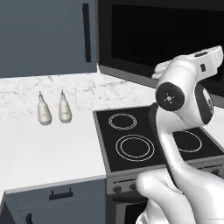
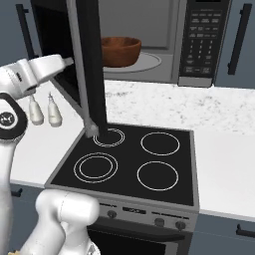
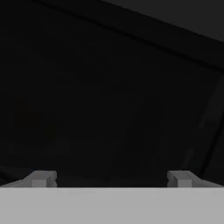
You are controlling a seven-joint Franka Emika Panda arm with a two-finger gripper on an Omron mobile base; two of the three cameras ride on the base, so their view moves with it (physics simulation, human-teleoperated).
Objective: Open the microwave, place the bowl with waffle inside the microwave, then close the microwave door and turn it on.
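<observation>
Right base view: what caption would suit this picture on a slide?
Bowl sits inside the microwave, its door swung open over the cooktop.

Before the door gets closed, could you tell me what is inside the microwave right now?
The bowl sits on the turntable inside the microwave. Its rim hides its contents, so no waffle can be confirmed.

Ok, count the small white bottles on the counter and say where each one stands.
2. One bottle stands on the white counter left of the cooktop; the other bottle is beside it, nearer the cooktop. None looks hidden.
</observation>
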